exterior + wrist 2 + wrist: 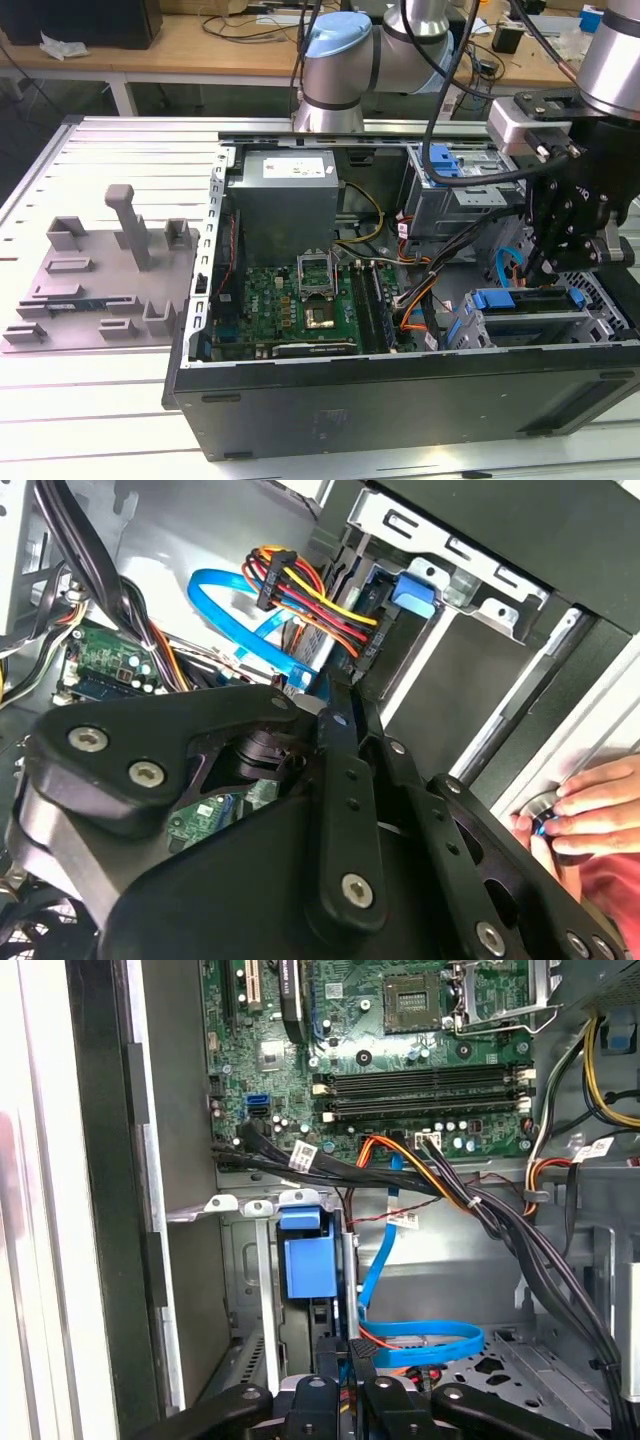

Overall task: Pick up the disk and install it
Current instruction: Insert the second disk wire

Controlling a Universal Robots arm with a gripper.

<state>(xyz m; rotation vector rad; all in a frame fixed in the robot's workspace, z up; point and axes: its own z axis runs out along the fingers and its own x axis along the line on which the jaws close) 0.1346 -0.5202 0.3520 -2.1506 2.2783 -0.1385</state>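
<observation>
**A:** Start big: the metal surface [100, 420] carries an open computer case [400, 400], lying on its side so everything inside faces up. That's why the arm [340, 60] can reach in from above.

**B:** And next to it, left of the frame, a grey plastic rack [100, 280]. Where's the disk?

**A:** Lower right of the exterior view. The disk [535, 318] lies flat in the drive cage, blue rails at its edges, at the case's front corner. The end effector [540, 268] hangs right above it, tips pointing down at the cage.

**B:** Holding it?

**A:** I'd say so. Fingers drawn narrow, nearly together, with something thin between them. Looks to me like the disk is already in its bay.

**B:** What do the wrist cameras add?

**A:** The first wrist view looks down past the end effector [348, 1352] to the motherboard [380, 1050] at top and a looped blue cable [430, 1345] just beside the tips. The cables are bundled aside, which keeps the bay reachable.

**B:** And the second?

**A:** It brings in a hand [590, 805] at lower right, holding a small round device beyond the case.
</observation>
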